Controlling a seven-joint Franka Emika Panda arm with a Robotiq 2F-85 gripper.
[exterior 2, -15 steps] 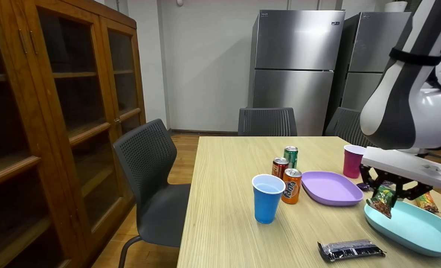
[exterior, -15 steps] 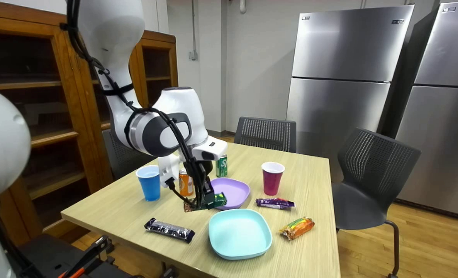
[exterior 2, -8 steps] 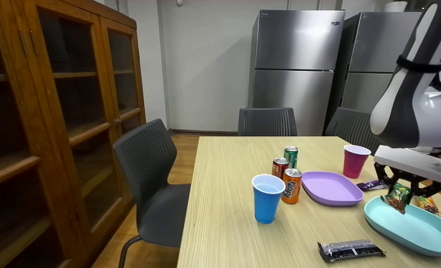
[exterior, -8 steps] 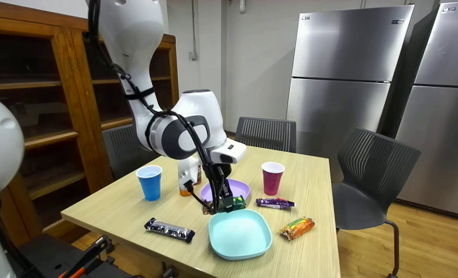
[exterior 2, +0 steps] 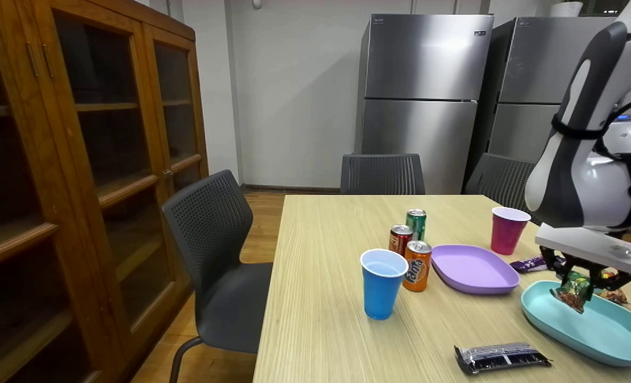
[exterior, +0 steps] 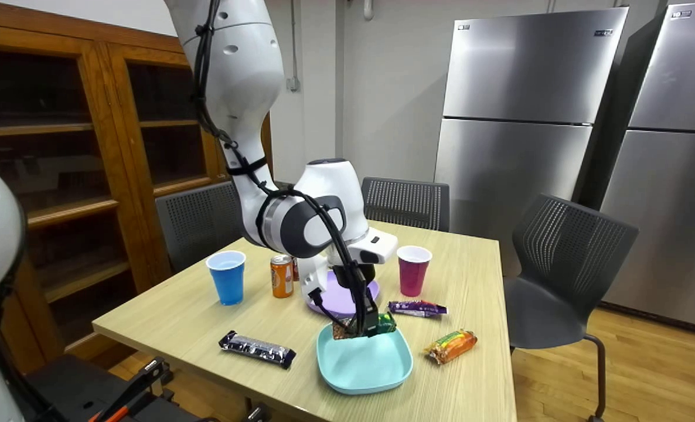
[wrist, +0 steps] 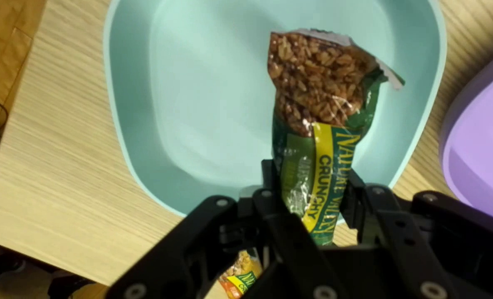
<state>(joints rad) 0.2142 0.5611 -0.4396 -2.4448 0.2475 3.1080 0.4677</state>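
since the earlier frames, the gripper (wrist: 312,182) and the snack bar (wrist: 322,137) it carries have shifted right and lower in an exterior view: they are over the upper part of the teal plate (exterior: 364,366), and the orange can (exterior: 282,276), left of centre, now shows whole.

the gripper pinches the bar, its fingers pressing in from both sides around the green half, as the wrist view shows. the bar hangs above the plate, right of centre in that frame, and its green end overlaps the plate's lower rim there. how high it hangs, i cannot tell.

as i judge it, the step in hand is a carry, with the bar aloft and not yet let go. the next move seems to call for opening the gripper and letting the bar down onto the teal plate.

in the wrist view the bar's long axis runs nearly straight up the frame; in an exterior view it lies side to side. its brown end (exterior: 342,330) points to the top of the wrist frame and to the left in that exterior one.
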